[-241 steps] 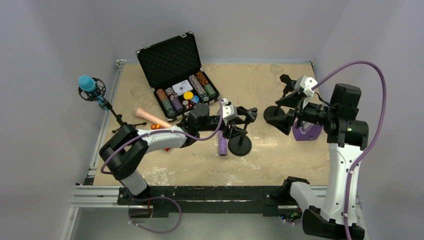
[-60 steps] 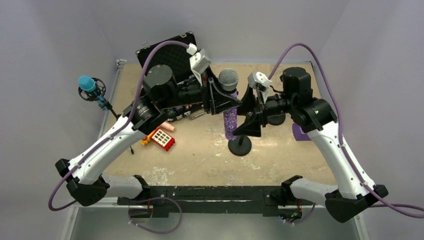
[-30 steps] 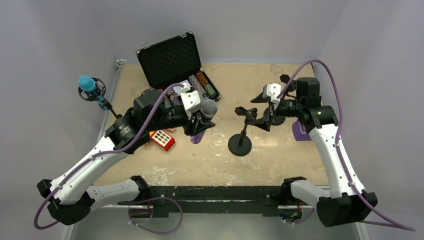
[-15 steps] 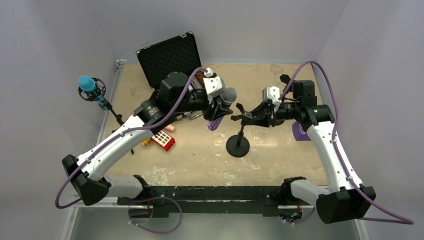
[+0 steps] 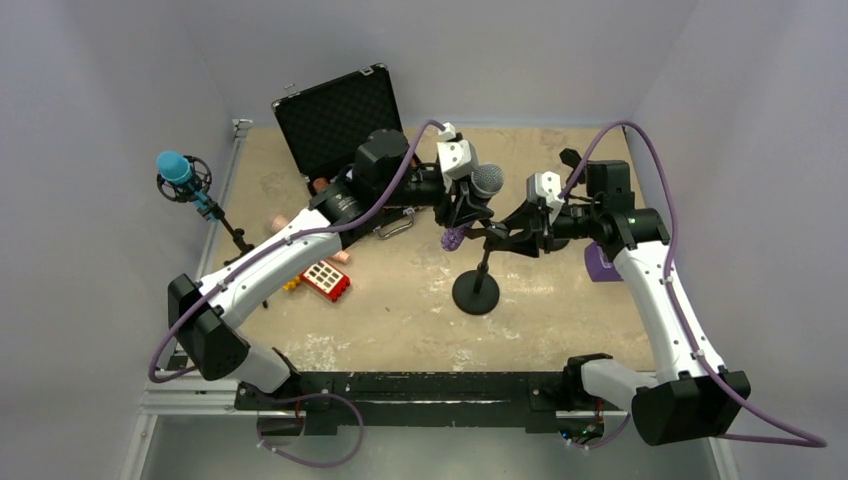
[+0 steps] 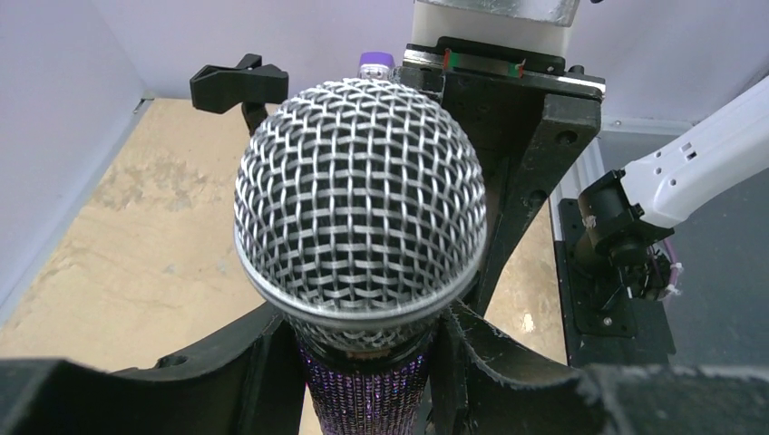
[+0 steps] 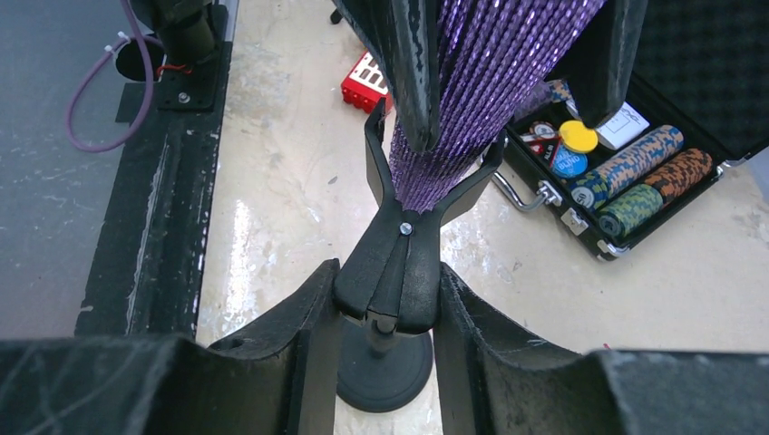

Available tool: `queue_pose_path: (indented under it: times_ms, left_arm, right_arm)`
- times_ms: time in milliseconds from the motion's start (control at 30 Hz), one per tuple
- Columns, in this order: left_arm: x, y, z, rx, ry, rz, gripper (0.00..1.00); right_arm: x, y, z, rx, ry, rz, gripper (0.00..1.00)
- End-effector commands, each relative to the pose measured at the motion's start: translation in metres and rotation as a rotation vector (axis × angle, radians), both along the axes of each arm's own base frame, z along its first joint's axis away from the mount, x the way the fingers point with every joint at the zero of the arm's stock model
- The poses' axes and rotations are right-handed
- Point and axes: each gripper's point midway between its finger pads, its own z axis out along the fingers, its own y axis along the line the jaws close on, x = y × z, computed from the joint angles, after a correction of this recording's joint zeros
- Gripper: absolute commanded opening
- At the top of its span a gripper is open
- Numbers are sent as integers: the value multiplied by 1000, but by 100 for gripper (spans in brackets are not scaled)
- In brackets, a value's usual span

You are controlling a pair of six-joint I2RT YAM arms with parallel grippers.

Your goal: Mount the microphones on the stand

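Purple mic (image 5: pixel 487 181), held tight by the left jaws, has moved right to mid-frame into the clip (image 7: pixel 405 245) that the right jaws squeeze, so it is nearly attached.

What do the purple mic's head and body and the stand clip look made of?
Mic head: silver woven wire mesh with a polished band, clearly metal.
Mic body: purple glitter or rhinestone-like covering, rows of tiny sparkling facets; the core material is hidden.
Stand clip: matte black, probably moulded plastic, with a small metal pivot rivet.
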Motion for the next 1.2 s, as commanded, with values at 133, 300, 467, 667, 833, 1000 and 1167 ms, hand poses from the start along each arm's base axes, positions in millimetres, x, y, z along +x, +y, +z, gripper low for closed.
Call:
queue_pose_path:
  times_ms: [133, 300, 467, 667, 833, 1000, 1167]
  left_arm:
    - [-10, -25, 54, -245, -43, -112, 0]
    - [-15, -29, 40, -274, -2, -130, 0]
    - [-13, -27, 27, -269, 14, -112, 0]
    - [-12, -27, 18, -263, 20, -99, 0]
    - [-13, -25, 15, -273, 17, -99, 0]
    - [-17, -26, 9, -291, 36, -121, 0]
    - [-18, -31, 8, -329, 70, -142, 0]
  right_arm:
    - [-6, 5, 16, 54, 17, 43, 0]
    - [-3, 6, 17, 64, 63, 20, 8]
    - [-3, 5, 17, 69, 72, -6, 55]
    - [0, 4, 15, 69, 70, -26, 38]
    - [1, 4, 14, 61, 78, -28, 0]
    - [7, 3, 10, 52, 101, -44, 0]
    - [8, 5, 11, 58, 130, -33, 2]
